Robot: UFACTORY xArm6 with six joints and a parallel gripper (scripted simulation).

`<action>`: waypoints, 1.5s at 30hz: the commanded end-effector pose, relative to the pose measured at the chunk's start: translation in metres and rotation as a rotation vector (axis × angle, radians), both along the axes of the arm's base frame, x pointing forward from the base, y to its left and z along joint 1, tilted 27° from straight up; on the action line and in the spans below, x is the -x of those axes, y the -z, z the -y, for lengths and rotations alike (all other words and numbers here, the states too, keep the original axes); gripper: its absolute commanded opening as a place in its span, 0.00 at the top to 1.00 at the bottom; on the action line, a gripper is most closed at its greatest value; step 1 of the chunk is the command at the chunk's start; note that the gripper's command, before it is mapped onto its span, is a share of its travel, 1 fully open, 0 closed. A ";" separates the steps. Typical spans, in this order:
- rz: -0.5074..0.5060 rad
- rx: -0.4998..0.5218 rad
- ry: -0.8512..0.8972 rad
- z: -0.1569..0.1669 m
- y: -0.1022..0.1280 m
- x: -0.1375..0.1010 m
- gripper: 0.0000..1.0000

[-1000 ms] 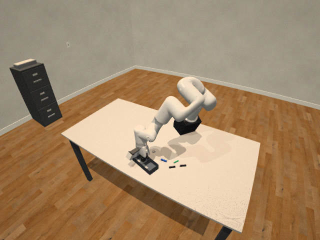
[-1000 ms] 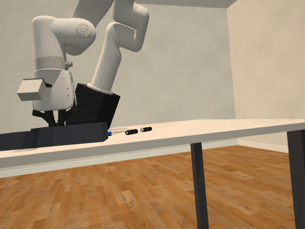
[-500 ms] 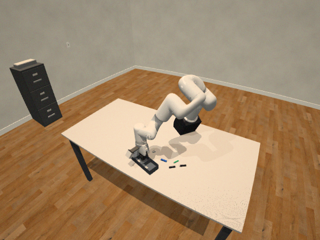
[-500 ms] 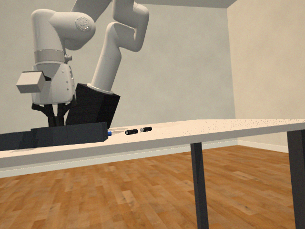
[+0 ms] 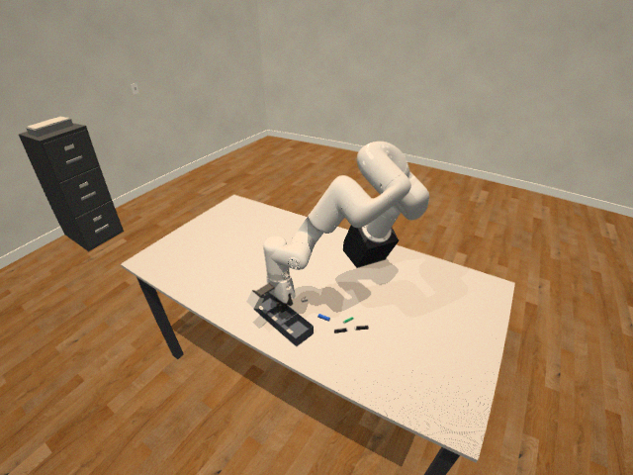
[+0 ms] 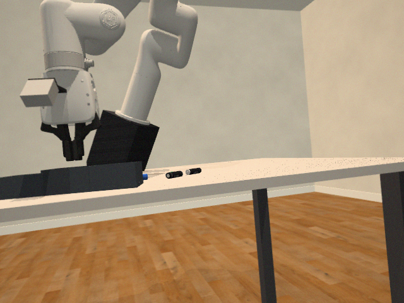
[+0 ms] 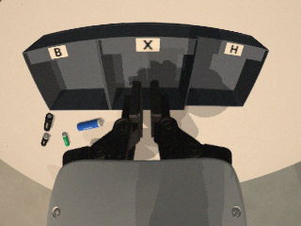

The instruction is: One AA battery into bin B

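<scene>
Gripper [image 7: 145, 102], nearly shut and seemingly empty, hangs over bin X [image 7: 149, 66]; beside bin B [image 7: 66, 72], AA batteries [image 7: 48, 120] look rigid, smooth, roll-prone: I grip mid-barrel.

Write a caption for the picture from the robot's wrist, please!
Shut, empty black hand hovers above dark three-part bin tray; four small cylinders lie outside: two black, green, blue.
</scene>
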State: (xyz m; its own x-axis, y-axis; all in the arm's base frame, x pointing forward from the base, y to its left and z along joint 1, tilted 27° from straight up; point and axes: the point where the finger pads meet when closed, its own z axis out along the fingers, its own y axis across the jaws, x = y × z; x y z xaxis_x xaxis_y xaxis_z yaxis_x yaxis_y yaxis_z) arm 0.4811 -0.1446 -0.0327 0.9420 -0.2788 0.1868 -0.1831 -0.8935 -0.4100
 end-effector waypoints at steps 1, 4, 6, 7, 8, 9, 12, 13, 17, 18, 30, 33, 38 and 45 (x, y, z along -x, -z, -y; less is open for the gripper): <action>0.003 0.002 0.001 0.007 -0.016 0.003 0.93; 0.003 0.002 0.001 0.007 -0.016 0.003 0.93; 0.003 0.002 0.001 0.002 -0.018 0.002 0.93; 0.003 0.002 0.001 -0.002 -0.020 0.001 0.93; 0.003 0.002 0.001 -0.007 -0.022 0.000 0.93; 0.003 0.002 0.001 -0.007 -0.022 0.000 0.93; 0.003 0.002 0.001 -0.016 -0.026 -0.002 0.93; 0.003 0.002 0.001 -0.020 -0.028 -0.003 0.93; 0.003 0.001 0.001 -0.038 -0.037 -0.008 0.93; 0.003 0.001 0.001 -0.042 -0.039 -0.009 0.93; 0.003 0.001 0.001 -0.069 -0.048 -0.016 0.93; 0.003 0.001 0.001 -0.072 -0.041 -0.018 0.93; 0.003 0.001 0.001 -0.076 -0.029 -0.022 0.93; 0.003 0.001 0.001 -0.081 -0.017 -0.025 0.93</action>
